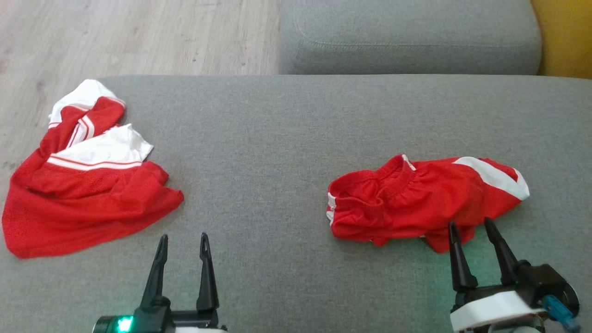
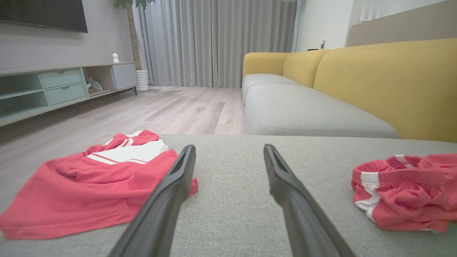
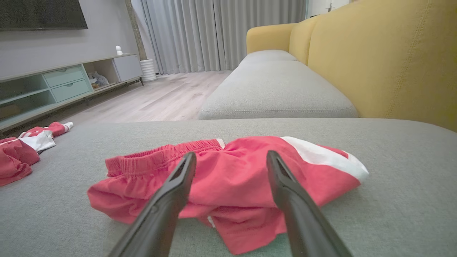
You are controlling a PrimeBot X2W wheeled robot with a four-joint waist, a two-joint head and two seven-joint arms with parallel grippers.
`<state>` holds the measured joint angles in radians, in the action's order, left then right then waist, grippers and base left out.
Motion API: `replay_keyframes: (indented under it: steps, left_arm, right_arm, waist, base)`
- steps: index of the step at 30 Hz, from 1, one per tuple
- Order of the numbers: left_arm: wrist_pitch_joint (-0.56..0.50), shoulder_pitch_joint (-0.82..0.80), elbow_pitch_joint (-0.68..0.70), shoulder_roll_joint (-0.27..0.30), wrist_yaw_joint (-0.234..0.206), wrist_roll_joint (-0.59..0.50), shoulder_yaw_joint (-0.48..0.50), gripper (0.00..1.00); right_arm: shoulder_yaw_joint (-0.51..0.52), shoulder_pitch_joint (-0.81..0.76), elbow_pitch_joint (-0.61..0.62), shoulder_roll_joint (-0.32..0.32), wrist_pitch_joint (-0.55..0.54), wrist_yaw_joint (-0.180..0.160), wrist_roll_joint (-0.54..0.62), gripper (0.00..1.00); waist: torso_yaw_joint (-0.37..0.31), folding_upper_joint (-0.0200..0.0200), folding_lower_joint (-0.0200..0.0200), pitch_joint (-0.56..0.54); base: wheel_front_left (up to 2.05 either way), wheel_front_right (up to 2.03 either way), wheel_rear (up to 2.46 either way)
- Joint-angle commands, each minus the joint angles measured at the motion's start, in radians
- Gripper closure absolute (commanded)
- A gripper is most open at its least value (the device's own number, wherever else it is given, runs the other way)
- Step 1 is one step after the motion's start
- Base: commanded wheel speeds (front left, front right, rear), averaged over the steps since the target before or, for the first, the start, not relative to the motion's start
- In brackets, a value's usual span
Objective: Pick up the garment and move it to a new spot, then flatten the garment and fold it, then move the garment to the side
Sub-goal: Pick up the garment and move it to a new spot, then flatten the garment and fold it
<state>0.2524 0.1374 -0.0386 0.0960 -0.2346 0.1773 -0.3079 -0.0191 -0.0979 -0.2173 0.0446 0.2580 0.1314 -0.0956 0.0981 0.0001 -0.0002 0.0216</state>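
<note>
Overhead, left gripper (image 1: 183,237): fingers spread wide with nothing between them, tips over bare sofa (image 1: 277,138).
Head view, jersey (image 1: 88,203): crumpled red and white heap at the sofa's left edge, left of the left fingers and a little beyond their tips, near but apart.
Head view, right gripper (image 1: 470,223): fingers apart, gripping nothing, tips at the near hem of the shorts (image 1: 416,203).
Head view, shorts: bunched, red with a white stripe, just beyond the right fingers.
Left wrist view, left gripper (image 2: 229,147): fingers open, grey cushion between them.
Left wrist view, jersey (image 2: 82,192): left of the fingers, one corner passing behind the left finger.
Left wrist view, shorts (image 2: 403,200): well right of the fingers.
Right wrist view, right gripper (image 3: 231,154): fingers open above the cloth; whether the tips touch it I cannot tell.
Right wrist view, shorts (image 3: 228,178): straight ahead, spanning the gap between the fingers, waistband left, white stripe right.
Right wrist view, jersey (image 3: 18,157): far left of the fingers, well apart.
</note>
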Motion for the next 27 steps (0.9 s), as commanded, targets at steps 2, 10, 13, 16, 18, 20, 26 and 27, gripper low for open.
replay_keyframes:
  steps: [2,10,13,16,18,20,26,27]
  left_arm:
    - [0.009,-0.028,0.037,-0.015,0.019,-0.031,0.046,0.00]
    - [0.009,-0.014,0.028,-0.029,0.053,-0.081,0.076,0.00]
    - [0.009,-0.014,0.025,-0.033,0.063,-0.091,0.083,0.00]
    - [0.009,-0.015,0.021,-0.036,0.071,-0.098,0.088,0.00]
    - [0.009,-0.015,0.019,-0.038,0.075,-0.100,0.092,0.00]
    - [0.009,-0.016,0.017,-0.039,0.079,-0.102,0.093,0.00]
    - [0.009,-0.017,0.008,-0.042,0.083,-0.108,0.094,0.00]
    - [0.009,-0.017,0.007,-0.043,0.082,-0.108,0.095,0.00]
  right_arm:
    - [-0.030,0.021,0.042,0.006,0.004,-0.001,0.009,0.00]
    - [-0.041,0.016,0.055,0.006,0.004,-0.001,0.011,0.00]
    - [-0.039,0.016,0.054,0.006,0.004,-0.001,0.002,0.00]
    - [-0.041,0.017,0.052,0.006,0.004,-0.001,0.000,0.00]
    - [-0.043,0.019,0.051,0.006,0.004,-0.001,0.001,0.00]
    - [-0.045,0.021,0.051,0.006,0.004,-0.001,0.003,0.00]
    - [-0.054,0.022,0.049,0.006,0.004,-0.001,0.011,0.00]
    - [-0.056,0.022,0.049,0.006,0.004,-0.001,0.013,0.00]
  waist:
    - [-0.006,-0.0001,0.0002,-0.004]
    - [-0.016,-0.0001,0.0002,-0.010]
    - [-0.016,-0.0001,0.0002,-0.008]
    - [-0.016,-0.0001,0.0002,-0.007]
    - [-0.017,-0.0001,0.0002,-0.007]
    - [-0.016,-0.0001,0.0002,-0.007]
    - [-0.013,-0.0001,0.0002,-0.012]
    - [-0.013,-0.0001,0.0002,-0.013]
  base:
    - [0.00,0.00,0.00]
    - [0.00,0.00,0.00]
    - [0.00,0.00,0.00]
    - [0.00,0.00,0.00]
    - [0.00,0.00,0.00]
    - [0.00,0.00,0.00]
    - [0.00,0.00,0.00]
    - [0.00,0.00,0.00]
